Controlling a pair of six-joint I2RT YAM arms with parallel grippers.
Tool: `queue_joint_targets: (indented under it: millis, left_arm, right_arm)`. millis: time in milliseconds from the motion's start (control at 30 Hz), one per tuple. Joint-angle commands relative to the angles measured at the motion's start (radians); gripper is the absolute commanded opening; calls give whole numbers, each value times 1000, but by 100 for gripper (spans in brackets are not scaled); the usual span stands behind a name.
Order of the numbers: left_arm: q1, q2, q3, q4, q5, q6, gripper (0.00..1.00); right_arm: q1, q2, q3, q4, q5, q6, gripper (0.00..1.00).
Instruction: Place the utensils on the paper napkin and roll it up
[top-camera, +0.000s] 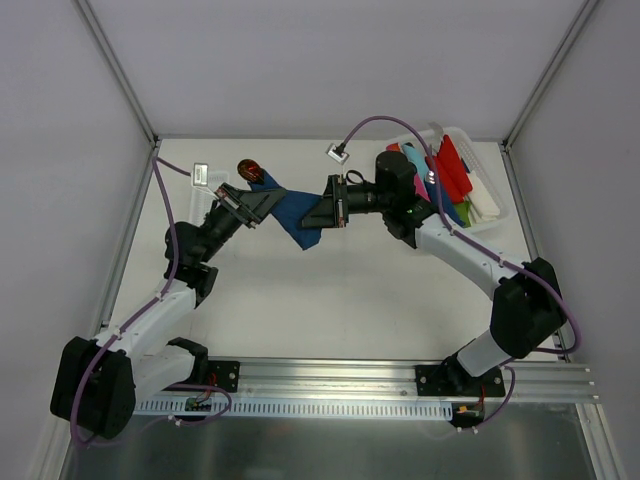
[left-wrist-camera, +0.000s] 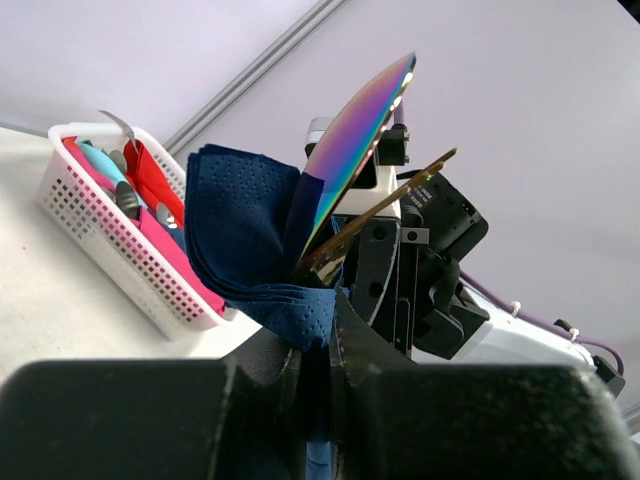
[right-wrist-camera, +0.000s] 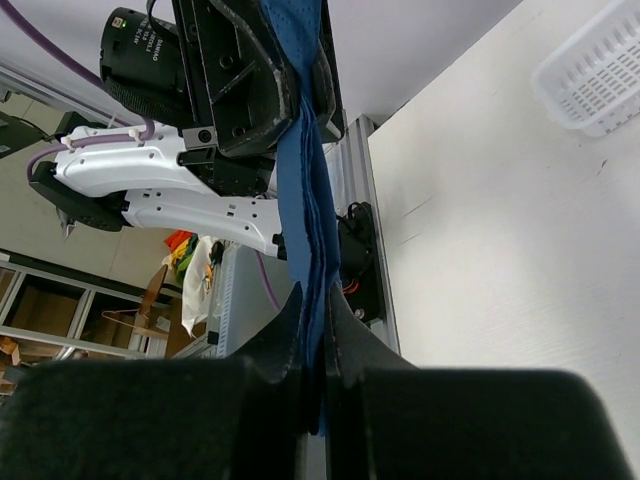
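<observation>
Up above the desk (top-camera: 350, 300), between the two arms, the paper napkin (top-camera: 298, 218) was hanging in the air, pinched from both sides. The left tool (top-camera: 262, 204) had its jaws clamped tight on one bunched end of the navy sheet, and the right tool (top-camera: 322, 213) was squeezed down on the other end, so the cloth stretched straight from one to the other. In the left wrist view the napkin (left-wrist-camera: 240, 235) was folded over in layers just past the tool (left-wrist-camera: 318, 345), with the utensils (left-wrist-camera: 360, 130) poking up out of the fold, one shiny rainbow-ish rounded head plus a slim copper piece. Right wrist view, same deal: tool (right-wrist-camera: 315, 335) closed on the blue edge (right-wrist-camera: 305, 200). A white basket (top-camera: 505, 205) sat well off to the right.
</observation>
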Motion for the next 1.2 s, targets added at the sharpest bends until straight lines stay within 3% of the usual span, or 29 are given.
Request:
queue_joint_targets:
  millis: [0, 33, 167, 200, 300, 467, 500, 633, 767, 900, 967, 1067, 1167]
  left_arm:
    - [-10, -13, -4, 83, 5, 15, 0]
    - [-9, -13, -8, 83, 5, 14, 0]
    - [-9, -31, -13, 56, -12, 25, 0]
    - [-9, -34, -11, 45, -20, 28, 0]
    - [-4, -45, -7, 11, -20, 38, 0]
    - [-4, -62, 15, -79, -40, 63, 0]
    - [-3, -66, 18, -99, -44, 68, 0]
    - [-4, -71, 29, -179, -66, 66, 0]
    - [-3, -74, 29, -202, -72, 62, 0]
    - [-4, -70, 29, -170, -58, 48, 0]
    - [-3, -66, 26, -149, -48, 31, 0]
    - [-4, -62, 33, -125, -34, 29, 0]
    - [-6, -53, 45, -115, -9, 31, 0]
  right_arm:
    - [6, -36, 8, 59, -17, 2, 0]
    - [4, -37, 10, 44, -15, -1, 0]
    - [-23, -37, 42, -55, -12, -46, 39]
    - [-60, -51, 37, -56, -9, -49, 42]
    - [-150, -79, 63, -139, 16, -109, 42]
    - [-212, -157, 224, -571, 232, -427, 34]
    - [-209, -168, 246, -608, 265, -515, 31]
    - [-171, -181, 344, -728, 336, -581, 25]
    - [-47, -175, 419, -799, 391, -632, 24]
    - [68, -149, 389, -805, 434, -664, 34]
    - [84, -129, 369, -790, 444, -670, 38]
    - [96, -109, 335, -757, 448, -664, 54]
    - [109, -97, 309, -724, 461, -667, 60]
